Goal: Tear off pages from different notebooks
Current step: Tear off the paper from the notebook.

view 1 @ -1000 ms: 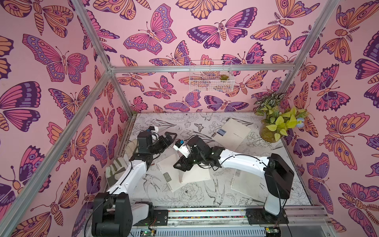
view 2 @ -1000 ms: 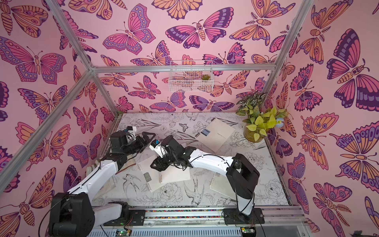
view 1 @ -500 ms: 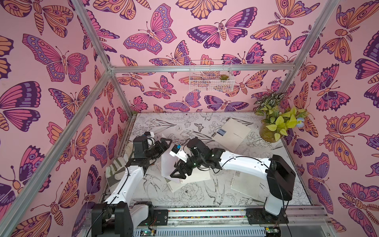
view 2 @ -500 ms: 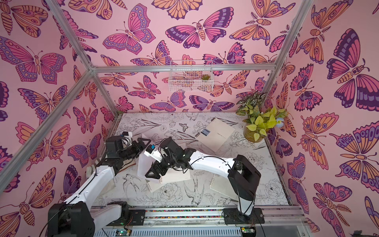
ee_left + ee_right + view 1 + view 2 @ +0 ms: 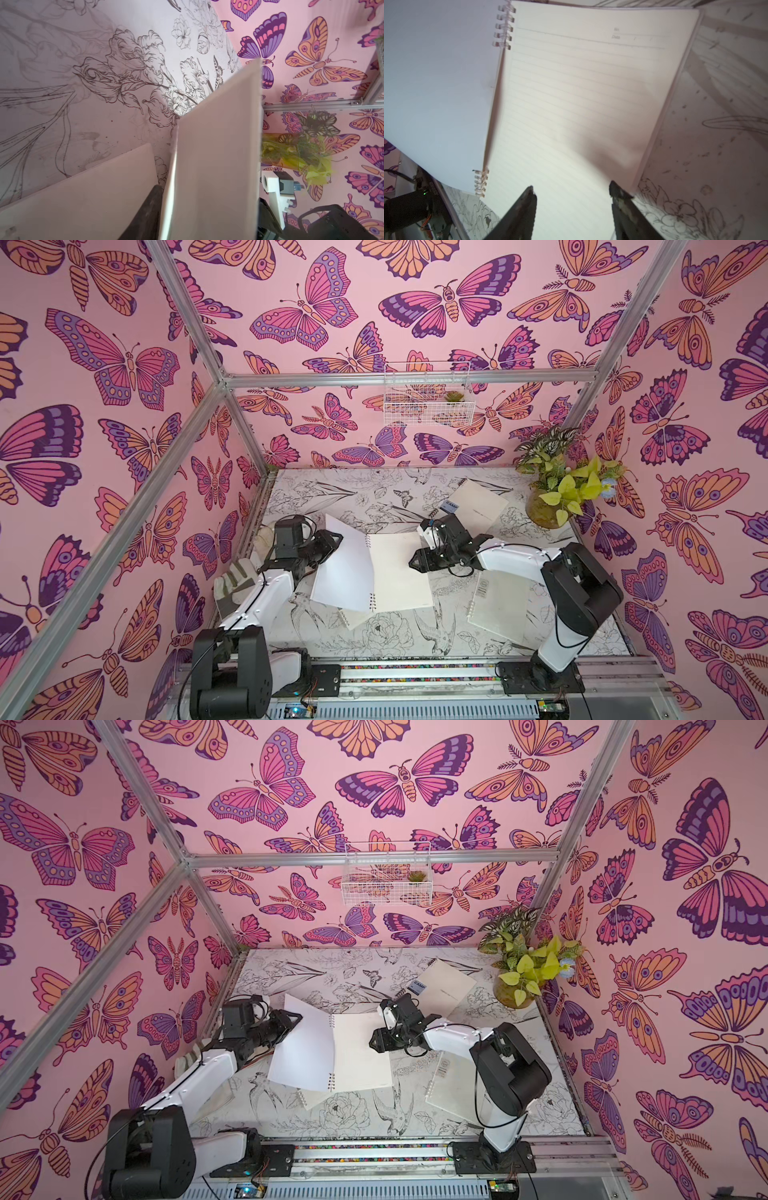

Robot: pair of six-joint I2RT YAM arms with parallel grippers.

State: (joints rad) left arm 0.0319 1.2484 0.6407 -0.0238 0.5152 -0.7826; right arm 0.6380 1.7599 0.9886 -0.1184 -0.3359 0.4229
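An open ring-bound notebook [image 5: 401,572] lies mid-table with a lined page [image 5: 581,93] facing up. Its plain white left leaf [image 5: 343,564] stands raised off the table; I cannot tell whether it is a cover or a page. My left gripper [image 5: 333,538] is closing on that leaf's outer edge. In the left wrist view the leaf [image 5: 218,155] rests against one dark finger [image 5: 145,214], and the other finger is hidden. My right gripper [image 5: 415,563] is open just off the notebook's right edge, its jaws wide over the lined page with nothing between them [image 5: 572,188].
The CAMP notebook [image 5: 478,504] lies at the back right beside a potted plant [image 5: 555,497]. A closed notebook [image 5: 498,605] lies under the right arm. Another notebook's corner [image 5: 353,619] shows below the open one. A work glove [image 5: 232,583] lies beside the left arm.
The right gripper, which was holding the leaf up, has let go and drawn back to the right. The left gripper is closing on the leaf's edge. The notebook now lies spread open.
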